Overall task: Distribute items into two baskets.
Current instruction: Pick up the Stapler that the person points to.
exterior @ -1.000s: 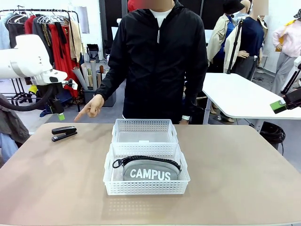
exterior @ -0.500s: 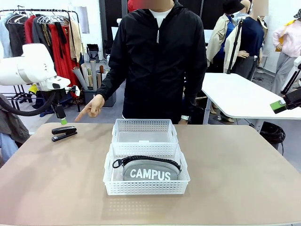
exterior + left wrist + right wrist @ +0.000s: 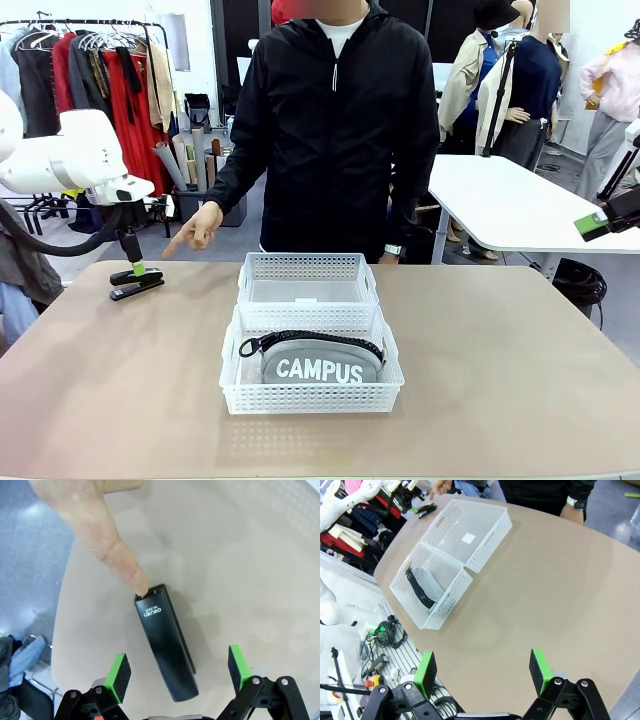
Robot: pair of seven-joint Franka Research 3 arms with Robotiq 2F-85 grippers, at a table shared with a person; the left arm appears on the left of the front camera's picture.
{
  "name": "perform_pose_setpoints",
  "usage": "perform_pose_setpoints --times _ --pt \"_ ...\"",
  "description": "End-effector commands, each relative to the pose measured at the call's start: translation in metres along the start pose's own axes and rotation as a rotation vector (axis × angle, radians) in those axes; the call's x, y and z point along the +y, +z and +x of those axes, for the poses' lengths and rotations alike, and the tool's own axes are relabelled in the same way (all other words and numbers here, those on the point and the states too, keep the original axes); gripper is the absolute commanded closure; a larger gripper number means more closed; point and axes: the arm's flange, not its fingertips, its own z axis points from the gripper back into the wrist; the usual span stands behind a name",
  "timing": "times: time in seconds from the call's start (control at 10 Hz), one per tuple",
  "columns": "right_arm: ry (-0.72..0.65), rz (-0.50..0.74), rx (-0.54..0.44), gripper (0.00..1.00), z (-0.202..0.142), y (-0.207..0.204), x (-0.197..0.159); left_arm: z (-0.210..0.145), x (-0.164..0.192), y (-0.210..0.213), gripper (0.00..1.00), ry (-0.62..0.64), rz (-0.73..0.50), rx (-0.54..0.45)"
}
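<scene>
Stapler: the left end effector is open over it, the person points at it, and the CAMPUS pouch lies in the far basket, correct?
Not quite: the front view shows the pouch in the near basket, on the robot's side. The rest holds.

Left arm (image 3: 70, 160) has come down & in twd the tabletop's (image 3: 480, 360) far-left corner. 1 s ago its white wrist sat high, w/ the claw hanging well above the stapler (image 3: 165, 640). 0.5 s ago it was lower, just above. Now the left claw (image 3: 178, 670) is down at the stapler, jaws wide, green pads (image 3: 119, 675) either side of its near end w/ gaps, not touching.
</scene>
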Motion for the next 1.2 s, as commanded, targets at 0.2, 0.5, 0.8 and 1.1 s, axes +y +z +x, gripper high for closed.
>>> perform_pose_setpoints --times 0.2,0.5,0.8,1.1 --pt "0.004 -0.012 -0.004 0.02 0.002 0.0 0.001 0.0 0.006 -0.02 0.0 -0.036 -0.01 0.03" --pt "0.004 -0.012 -0.004 0.02 0.002 0.0 0.001 -0.001 0.006 -0.032 0.0 -0.032 0.014 0.014" --pt "0.004 -0.012 -0.004 0.02 0.002 0.0 0.001 -0.001 0.009 -0.037 0.29 -0.028 0.015 -0.003" --pt "0.004 -0.012 -0.004 0.02 0.002 0.0 0.001 -0.003 0.007 -0.035 0.85 -0.033 0.024 -0.005"
